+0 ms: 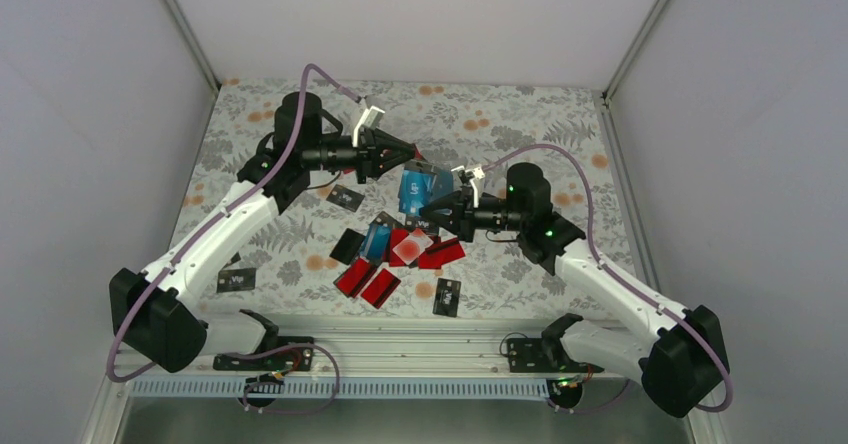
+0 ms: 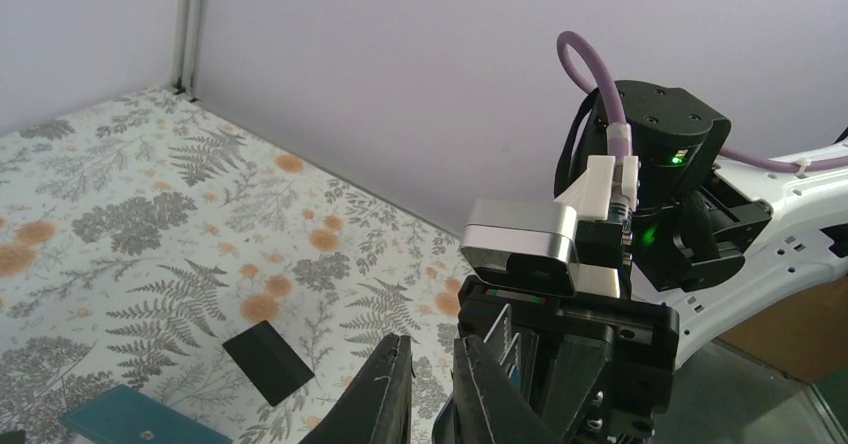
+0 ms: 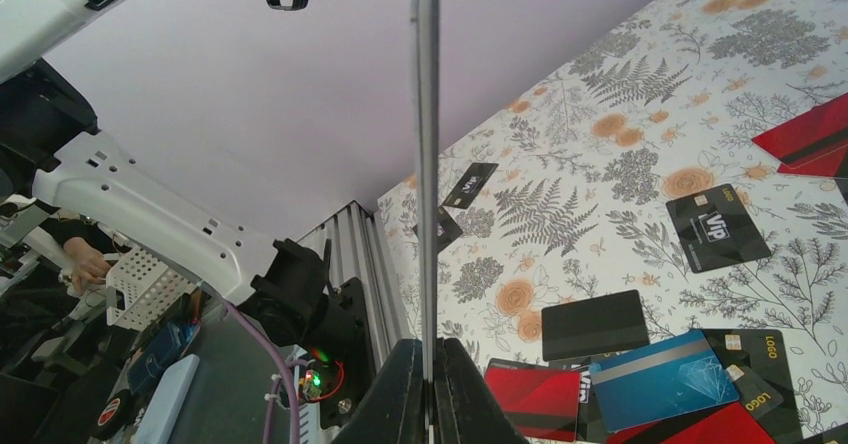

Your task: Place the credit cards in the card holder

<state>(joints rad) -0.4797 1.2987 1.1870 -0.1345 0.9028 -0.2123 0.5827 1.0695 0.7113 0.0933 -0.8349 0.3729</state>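
The teal-blue card holder (image 1: 410,186) is held up between the two grippers. A teal card on the floral table shows at the bottom left of the left wrist view (image 2: 130,419). My right gripper (image 1: 434,207) (image 3: 428,346) is shut on the holder, seen edge-on and pointing toward the left gripper. The holder's pale edges also show in the left wrist view (image 2: 506,339). My left gripper (image 1: 410,152) (image 2: 432,344) hovers above the holder, empty, with a narrow gap between its jaws. Red (image 1: 440,254), blue (image 1: 378,239) and black (image 1: 346,247) credit cards lie in a pile nearer the arms.
Single black cards lie apart from the pile (image 1: 346,197) (image 1: 236,280) (image 1: 447,296), and one lies beyond the teal card. An aluminium rail (image 1: 400,349) runs along the near table edge. Walls close in the far, left and right sides.
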